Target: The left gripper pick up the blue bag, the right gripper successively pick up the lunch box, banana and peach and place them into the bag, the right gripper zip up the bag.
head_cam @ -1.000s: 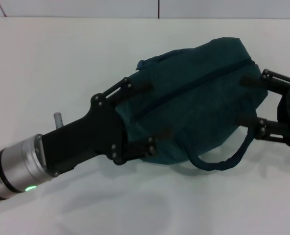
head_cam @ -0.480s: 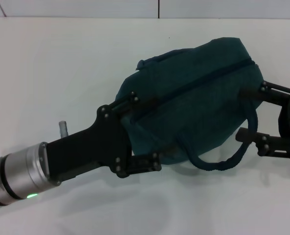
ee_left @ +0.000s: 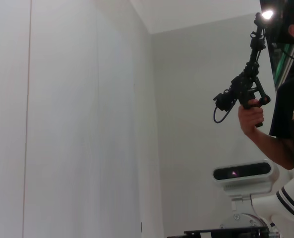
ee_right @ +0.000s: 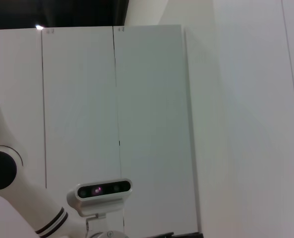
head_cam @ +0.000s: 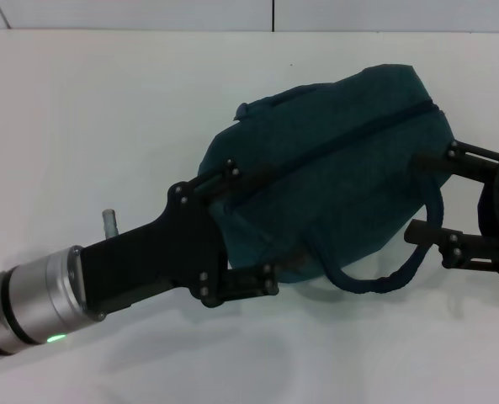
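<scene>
The blue bag (head_cam: 333, 160) lies on the white table (head_cam: 106, 109), its long zipper line running closed along the top. One padded handle (head_cam: 384, 282) loops out at the near side. My left gripper (head_cam: 251, 225) is open, and its black fingers (head_cam: 241, 172) spread over the bag's left end. At the bag's right end, my right gripper (head_cam: 422, 195) is open with the handle running past its lower finger. The lunch box, banana and peach are out of view. Neither wrist view shows the bag or any fingers.
A short grey post (head_cam: 108, 221) sticks up beside the left arm's silver wrist (head_cam: 39, 290). The left wrist view shows a wall, a person's hand holding a black device (ee_left: 246, 91) and the robot's right wrist camera (ee_left: 241, 172).
The left gripper has shifted slightly toward the lower right, still over the bag's left end. The right gripper's fingers are spread as wide as before and the handle has shifted toward them. Little has moved in the last half second.
</scene>
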Controlling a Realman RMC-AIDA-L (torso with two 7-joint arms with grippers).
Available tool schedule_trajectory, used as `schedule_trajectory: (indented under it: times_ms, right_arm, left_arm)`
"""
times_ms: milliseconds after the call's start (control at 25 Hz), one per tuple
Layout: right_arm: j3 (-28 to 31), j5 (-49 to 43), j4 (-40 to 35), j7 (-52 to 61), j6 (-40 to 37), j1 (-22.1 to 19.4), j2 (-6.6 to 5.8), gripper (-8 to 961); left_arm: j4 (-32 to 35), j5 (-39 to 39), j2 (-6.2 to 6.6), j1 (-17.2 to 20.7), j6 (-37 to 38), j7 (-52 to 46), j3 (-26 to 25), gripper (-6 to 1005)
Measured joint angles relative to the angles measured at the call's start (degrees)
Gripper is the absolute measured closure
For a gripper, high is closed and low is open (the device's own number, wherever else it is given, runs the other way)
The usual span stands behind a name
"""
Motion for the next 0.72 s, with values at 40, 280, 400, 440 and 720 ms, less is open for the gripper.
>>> schedule_trajectory:
  times_ms: [40, 280, 400, 440, 720]
  right_arm:
    - [0.0, 0.0, 0.0, 0.0, 0.0, 0.0, 0.02, 184]
    - [0.0, 0.0, 0.0, 0.0, 0.0, 0.0, 0.18, 184]
    - [0.0, 0.0, 0.0, 0.0, 0.0, 0.0, 0.18, 184]
    - [0.0, 0.0, 0.0, 0.0, 0.0, 0.0, 0.19, 184]
    - [0.0, 0.0, 0.3, 0.0, 1.0, 0.0, 0.51, 184]
  left_arm:
    - [0.0, 0.0, 0.00, 0.0, 0.0, 0.0, 0.0, 120]
    - [-0.1, 0.0, 0.00, 0.1, 0.0, 0.0, 0.0, 120]
    - [-0.1, 0.0, 0.00, 0.2, 0.0, 0.0, 0.0, 120]
    - [-0.1, 0.0, -0.01, 0.2, 0.0, 0.0, 0.0, 120]
    - [-0.1, -0.4, 0.00, 0.3, 0.0, 0.0, 0.0, 120]
